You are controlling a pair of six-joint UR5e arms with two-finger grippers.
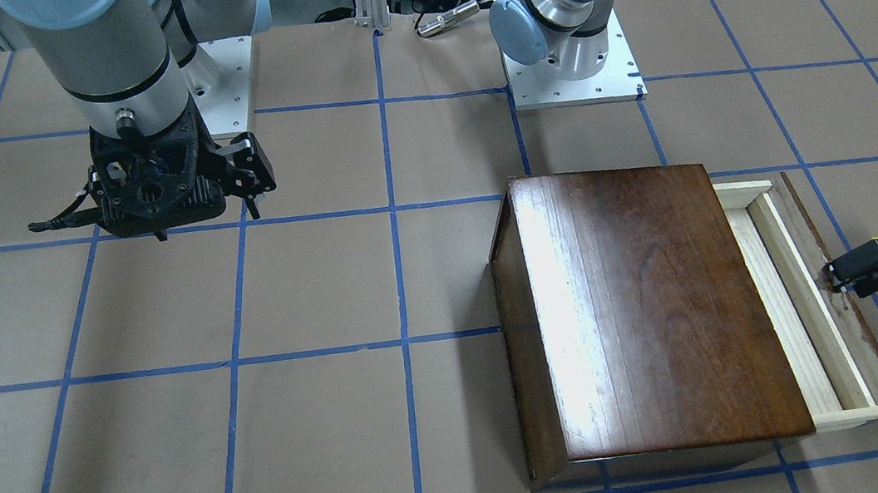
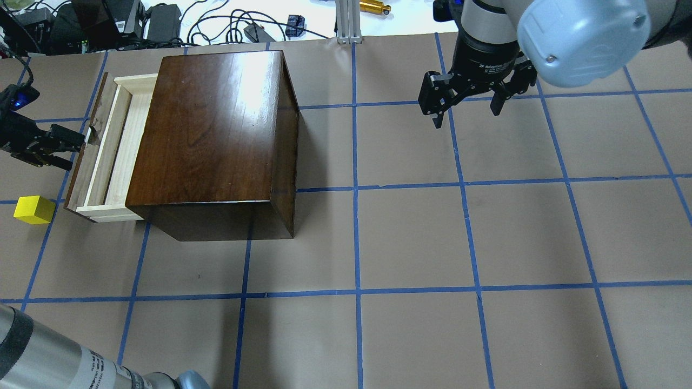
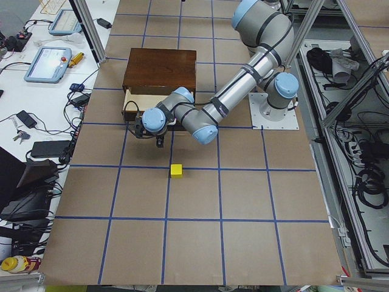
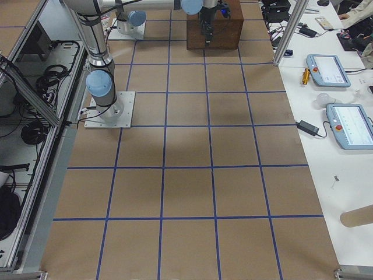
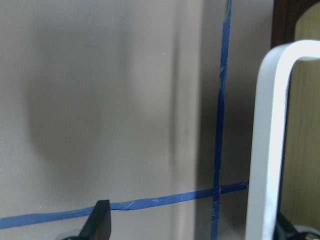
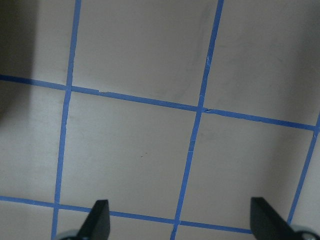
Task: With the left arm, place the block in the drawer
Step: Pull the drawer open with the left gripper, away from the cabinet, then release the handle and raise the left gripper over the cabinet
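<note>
Brown table [image 2: 411,243], blue tape grid [image 2: 355,188], white bench [image 4: 326,146]

Yellow block [image 2: 34,209], dark-brown box [image 2: 216,124], blue-gridded table [image 2: 486,243]

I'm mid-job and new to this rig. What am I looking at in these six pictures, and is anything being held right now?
This is a two-armed robot at a brown table with blue tape lines. Four fixed cameras look from behind and above, from across, and from each table end; two more sit on the wrists. The glossy dark-brown wooden box has its shallow pale-wood drawer pulled partly out. The left gripper is open at the drawer's front, holding nothing. The small yellow cube lies on the table beside the drawer. The right gripper hangs open and empty, away from the box.
</note>
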